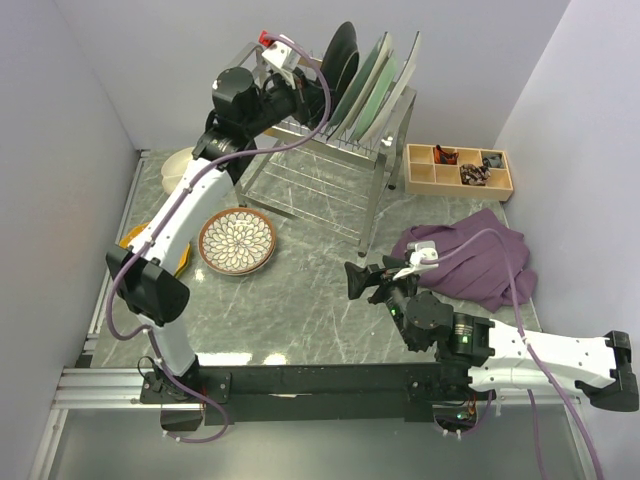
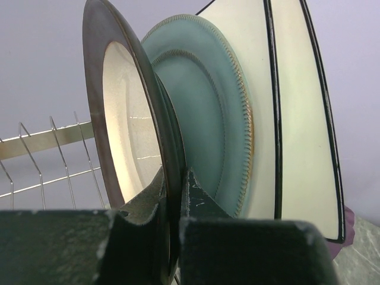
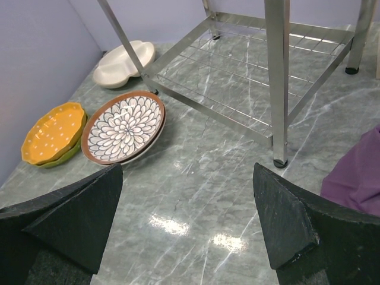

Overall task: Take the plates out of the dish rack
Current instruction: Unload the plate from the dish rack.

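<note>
The silver wire dish rack point(image 1: 383, 178) stands at the back; its legs show in the right wrist view point(image 3: 276, 77). In it stand a dark-rimmed cream plate point(image 1: 340, 55) point(image 2: 124, 124), a grey-blue plate point(image 1: 364, 88) point(image 2: 208, 130) and two white square plates point(image 1: 402, 85) point(image 2: 309, 119). My left gripper point(image 1: 305, 95) point(image 2: 175, 190) is shut on the dark-rimmed plate's lower rim, one finger on each side. My right gripper point(image 1: 365, 280) point(image 3: 187, 219) is open and empty, well above the table in front of the rack.
On the table left of the rack lie a brown petal-patterned plate point(image 1: 237, 240) point(image 3: 123, 126), an orange-yellow dotted plate point(image 3: 53, 130) on a pale green one point(image 3: 66, 155), and a cream divided plate point(image 1: 175, 165) point(image 3: 124, 62). A wooden compartment tray point(image 1: 458, 170) and purple cloth point(image 1: 470, 255) lie right.
</note>
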Available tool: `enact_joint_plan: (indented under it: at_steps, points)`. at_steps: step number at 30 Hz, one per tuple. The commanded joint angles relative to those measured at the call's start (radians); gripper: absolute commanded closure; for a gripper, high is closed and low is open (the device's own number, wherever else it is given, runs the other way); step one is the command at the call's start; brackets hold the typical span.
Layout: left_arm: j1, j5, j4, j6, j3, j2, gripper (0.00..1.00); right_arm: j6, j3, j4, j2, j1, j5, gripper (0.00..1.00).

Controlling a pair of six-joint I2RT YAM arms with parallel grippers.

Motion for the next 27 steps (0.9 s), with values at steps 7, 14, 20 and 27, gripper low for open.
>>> enact_joint_plan:
  at_steps: [7, 14, 20, 27]
  points:
    - [-0.013, 0.101, 0.251, 0.013, 0.001, -0.148, 0.99, -0.004, 0.032, 0.016, 0.013, 0.010, 0.028, 0.05]
    - [-0.013, 0.104, 0.255, 0.019, 0.018, -0.146, 0.99, -0.007, 0.034, 0.016, 0.014, 0.011, 0.026, 0.04]
    - [-0.014, 0.101, 0.242, 0.041, 0.027, -0.166, 0.99, -0.005, 0.037, 0.012, 0.022, 0.010, 0.023, 0.05]
    - [-0.013, 0.104, 0.238, 0.069, 0.010, -0.194, 0.99, -0.008, 0.037, 0.015, 0.022, 0.011, 0.026, 0.04]
